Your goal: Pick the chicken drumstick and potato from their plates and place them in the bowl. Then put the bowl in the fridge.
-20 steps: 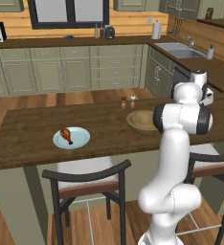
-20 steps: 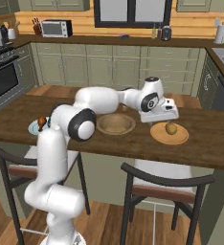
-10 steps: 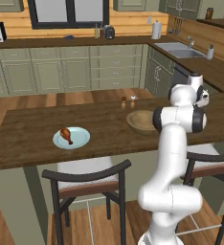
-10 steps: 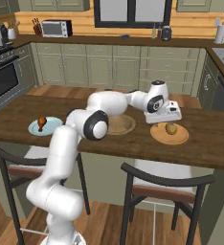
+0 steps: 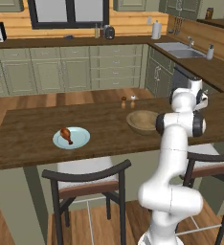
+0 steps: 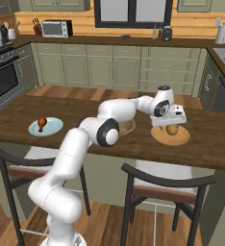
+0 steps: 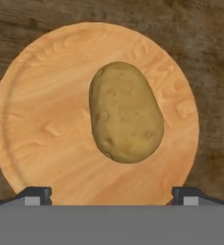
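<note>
My gripper (image 6: pixel 171 126) hangs spread wide just above the potato (image 7: pixel 125 111), fingertips (image 7: pixel 35 195) apart at either side and touching nothing; it has dropped closer over the last second. The potato lies on the orange-tan plate (image 7: pixel 42 119), unmoved. Just left of that plate sits the wooden bowl (image 5: pixel 143 121). Well apart along the counter (image 6: pixel 8 122), the chicken drumstick (image 5: pixel 65 134) rests on its pale blue plate (image 5: pixel 80 139), as before.

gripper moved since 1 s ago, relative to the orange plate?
Yes. In the right base view the gripper has come from the orange plate's bowl-side edge to directly above the potato, fingers spread either side.
</note>
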